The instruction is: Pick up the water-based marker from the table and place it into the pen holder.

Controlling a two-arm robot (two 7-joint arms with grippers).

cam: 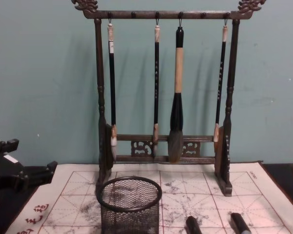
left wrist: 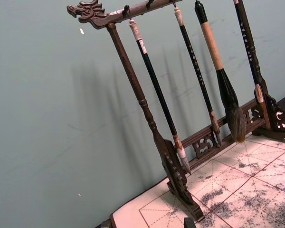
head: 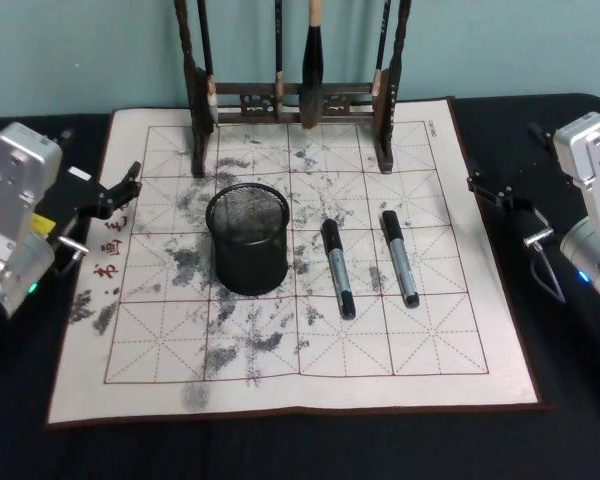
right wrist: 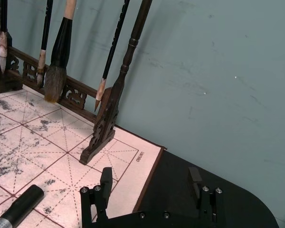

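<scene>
Left of right hand (right wrist: 150,176) lies one marker (head: 400,257).

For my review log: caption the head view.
Two markers lie beside the pen holder; left claw, right claw at mat edges.

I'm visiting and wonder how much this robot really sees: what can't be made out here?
Head view: print on the left marker and right marker, too small.
Chest view: both markers' bodies and the pen holder base, cut off by the bottom edge.
Head view: brush rack top, cut off by the top edge.
Chest view: the left gripper, partly cut off by the left edge.
Right wrist view: the right gripper body, below the bottom edge.
</scene>
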